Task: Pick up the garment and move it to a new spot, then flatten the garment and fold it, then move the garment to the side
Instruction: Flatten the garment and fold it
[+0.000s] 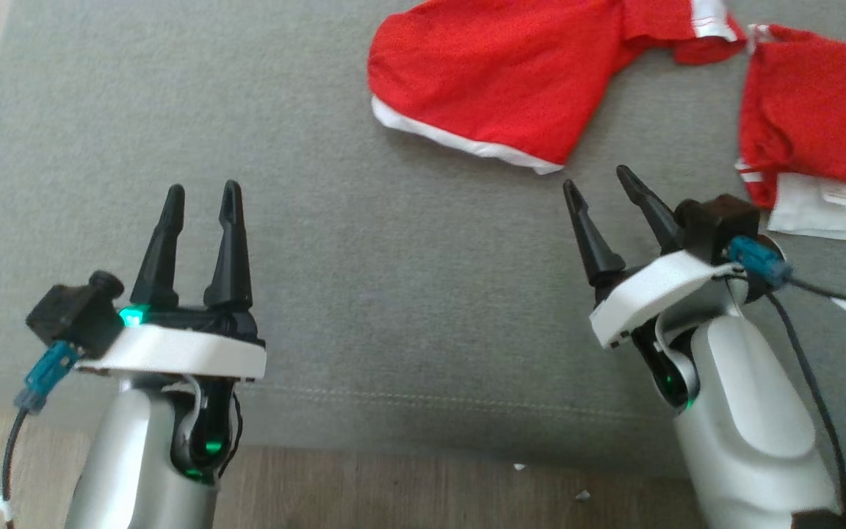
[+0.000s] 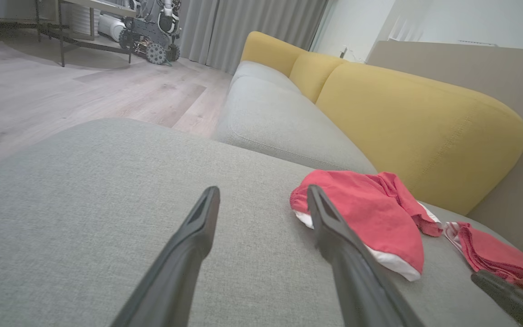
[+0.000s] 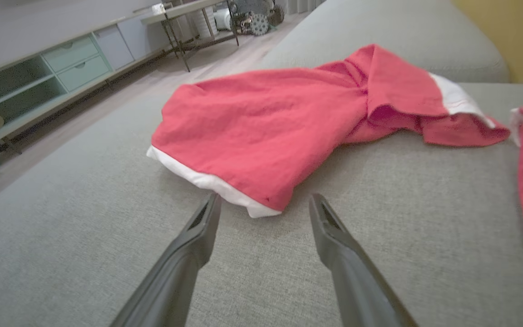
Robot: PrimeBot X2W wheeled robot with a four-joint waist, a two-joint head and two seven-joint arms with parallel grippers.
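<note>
The seat cushion [image 1: 393, 294] is a broad, rounded slab of grey woven fabric with a fine, even grain and a stitched seam along its near edge. In the left wrist view a plump, mustard-yellow backrest [image 2: 402, 118] rises behind it, smooth and bulging, and pale wood-plank floor [image 2: 61, 91] stretches towards grey pleated curtains [image 2: 243, 27]. The right wrist view takes in a low sideboard [image 3: 39, 77] with pale green drawer fronts.

The garment [image 1: 489, 81] lies on the far right part of the cushion, well apart from the left gripper [image 1: 203, 188] and just ahead of the right gripper [image 1: 595, 177]. It is soft red knit cloth, matte and lightly crumpled, spread in a loose rounded lobe with a white band along its near hem. Towards the right it narrows and bunches into folds that end in a short flap with a white edge. A second red piece [image 1: 812, 125], with white trim and a white label panel, lies just beside it on the right, a narrow strip of grey between the two.

Both grippers have long, tapered, dark plastic fingers on white housings. Each pair is spread apart and holds nothing. The right gripper's fingers point at the white hem, their tips close to its near corner; the left gripper hovers over bare cushion
</note>
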